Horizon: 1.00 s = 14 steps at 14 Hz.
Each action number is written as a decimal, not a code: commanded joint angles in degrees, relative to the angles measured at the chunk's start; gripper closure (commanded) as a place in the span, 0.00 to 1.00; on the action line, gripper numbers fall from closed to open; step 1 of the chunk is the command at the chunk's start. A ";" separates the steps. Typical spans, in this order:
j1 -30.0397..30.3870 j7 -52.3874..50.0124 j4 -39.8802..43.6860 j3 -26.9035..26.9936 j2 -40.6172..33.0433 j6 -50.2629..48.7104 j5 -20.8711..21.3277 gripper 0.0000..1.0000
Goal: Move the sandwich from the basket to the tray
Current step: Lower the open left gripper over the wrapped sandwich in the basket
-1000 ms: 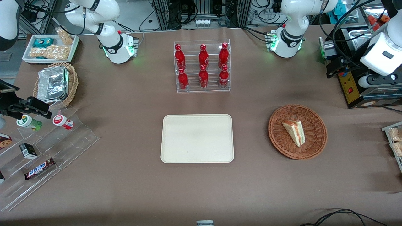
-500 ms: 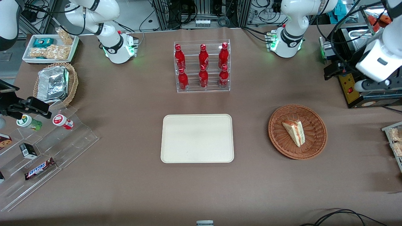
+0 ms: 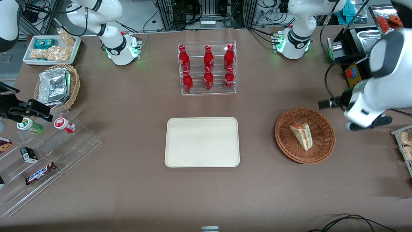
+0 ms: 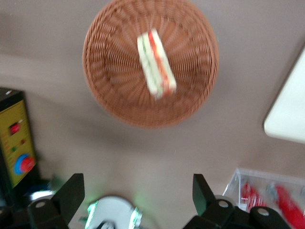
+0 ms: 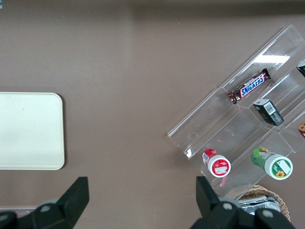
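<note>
The sandwich (image 3: 302, 136) is a white wedge with red and green layers, lying in the round reddish-brown basket (image 3: 322, 122). Both also show in the left wrist view, the sandwich (image 4: 156, 62) in the middle of the basket (image 4: 109, 76). The cream tray (image 3: 202, 141) lies flat and bare beside the basket, toward the parked arm's end; its corner shows in the left wrist view (image 4: 288, 114). My left gripper (image 4: 137, 193) is open and empty, held high above the table. Its wrist (image 3: 367, 103) hovers beside the basket's rim, toward the working arm's end.
A clear rack of red bottles (image 3: 207, 67) stands farther from the front camera than the tray. A black box with a red button (image 3: 352, 75) sits by the working arm. Clear display steps with snacks (image 3: 42, 154) and a tan basket with foil container (image 3: 56, 85) are toward the parked arm's end.
My left arm has swung down from the table's end toward the basket and now hangs by its rim. The sandwich, basket and tray have not moved.
</note>
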 commanded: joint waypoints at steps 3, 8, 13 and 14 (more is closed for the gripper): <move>0.96 -7.35 -13.62 1.57 0.48 20.86 -0.70 0.00; 0.44 -18.01 -14.34 1.48 6.36 31.08 -0.79 0.00; 0.09 -21.88 -14.51 1.40 10.67 35.30 -0.88 0.00; 0.09 -21.88 -14.60 1.31 11.11 35.31 -0.88 0.00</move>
